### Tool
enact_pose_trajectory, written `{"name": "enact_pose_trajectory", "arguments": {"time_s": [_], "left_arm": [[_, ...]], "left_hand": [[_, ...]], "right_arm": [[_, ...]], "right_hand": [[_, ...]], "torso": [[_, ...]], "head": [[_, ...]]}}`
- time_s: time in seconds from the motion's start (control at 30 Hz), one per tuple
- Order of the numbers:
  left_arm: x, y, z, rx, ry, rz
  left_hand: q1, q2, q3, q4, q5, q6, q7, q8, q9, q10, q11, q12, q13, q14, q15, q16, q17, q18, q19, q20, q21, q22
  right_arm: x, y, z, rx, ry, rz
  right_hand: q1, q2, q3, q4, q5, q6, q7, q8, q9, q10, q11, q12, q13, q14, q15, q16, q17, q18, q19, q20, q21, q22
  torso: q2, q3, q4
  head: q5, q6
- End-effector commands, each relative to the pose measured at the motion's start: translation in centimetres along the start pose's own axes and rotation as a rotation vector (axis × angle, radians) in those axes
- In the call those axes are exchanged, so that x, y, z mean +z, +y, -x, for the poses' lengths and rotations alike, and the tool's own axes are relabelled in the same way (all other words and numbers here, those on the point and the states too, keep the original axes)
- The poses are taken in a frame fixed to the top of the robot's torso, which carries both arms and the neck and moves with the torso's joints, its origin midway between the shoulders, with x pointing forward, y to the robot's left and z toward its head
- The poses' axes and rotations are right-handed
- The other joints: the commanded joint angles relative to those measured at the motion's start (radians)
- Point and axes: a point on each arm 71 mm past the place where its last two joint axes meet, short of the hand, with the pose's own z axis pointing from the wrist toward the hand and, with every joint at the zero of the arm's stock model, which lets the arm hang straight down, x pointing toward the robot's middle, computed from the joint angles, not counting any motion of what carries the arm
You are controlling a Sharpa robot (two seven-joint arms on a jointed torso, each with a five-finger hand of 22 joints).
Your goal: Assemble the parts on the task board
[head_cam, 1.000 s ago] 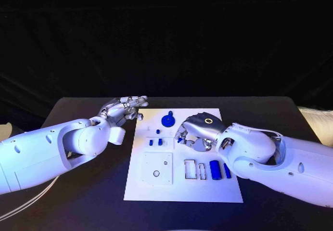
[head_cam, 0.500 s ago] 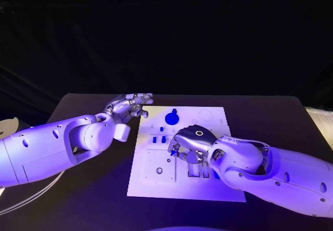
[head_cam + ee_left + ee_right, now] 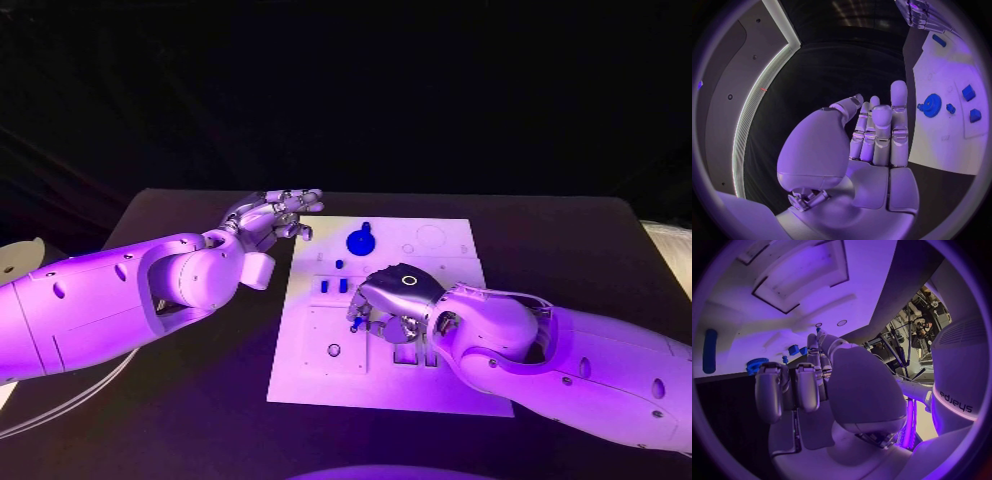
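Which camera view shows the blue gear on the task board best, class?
The left wrist view: the blue gear lies unobstructed on the task board, teeth visible. The head view shows it small, at the board's far end. The right wrist view catches it edge-on.

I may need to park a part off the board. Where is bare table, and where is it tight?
Bare black table lies right of the white task board, beyond the right arm. A narrower bare strip runs between the board's far edge and the table's far edge. It is tight mid-board, where the right hand hangs over small blue pieces, and at the far-left corner by the left hand.
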Motion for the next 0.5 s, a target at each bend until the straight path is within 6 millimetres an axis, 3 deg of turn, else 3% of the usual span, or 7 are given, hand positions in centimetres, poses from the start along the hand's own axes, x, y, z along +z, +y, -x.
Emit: {"name": "enact_pose_trajectory", "arguments": {"time_s": [0.03, 0.5], "left_arm": [[-0.01, -0.07, -0.24, -0.002, 0.017, -0.007], [-0.03, -0.07, -0.22, -0.002, 0.019, -0.006]], "left_hand": [[-0.001, 0.007, -0.004, 0.000, 0.002, -0.007, 0.003, 0.004, -0.001, -0.007, 0.001, 0.005, 0.001, -0.007, -0.003, -0.003, -0.001, 0.010, 0.004, -0.001, -0.007, -0.001], [-0.006, 0.008, -0.009, 0.002, 0.001, -0.008, 0.003, 0.006, -0.001, -0.011, 0.002, 0.012, 0.003, -0.009, -0.002, -0.004, -0.006, 0.010, 0.004, 0.001, -0.010, -0.003]], "right_arm": [[0.10, 0.07, -0.28, -0.008, 0.022, 0.010], [0.50, 0.23, -0.84, -0.016, 0.060, 0.007]], "right_hand": [[-0.007, 0.000, 0.005, 0.001, 0.005, 0.001, 0.007, 0.000, 0.002, 0.002, 0.006, -0.005, -0.002, 0.070, 0.001, 0.003, 0.058, 0.018, 0.011, -0.001, -0.002, 0.066], [-0.010, -0.001, 0.005, -0.001, 0.005, 0.001, 0.008, -0.001, 0.002, 0.002, 0.008, -0.005, -0.002, 0.070, 0.003, 0.002, 0.057, 0.019, 0.011, 0.001, -0.003, 0.064]], "torso": [[0.000, -0.0005, 0.0007], [0.000, -0.0005, 0.0005]], "head": [[0.003, -0.003], [0.007, -0.009]]}}
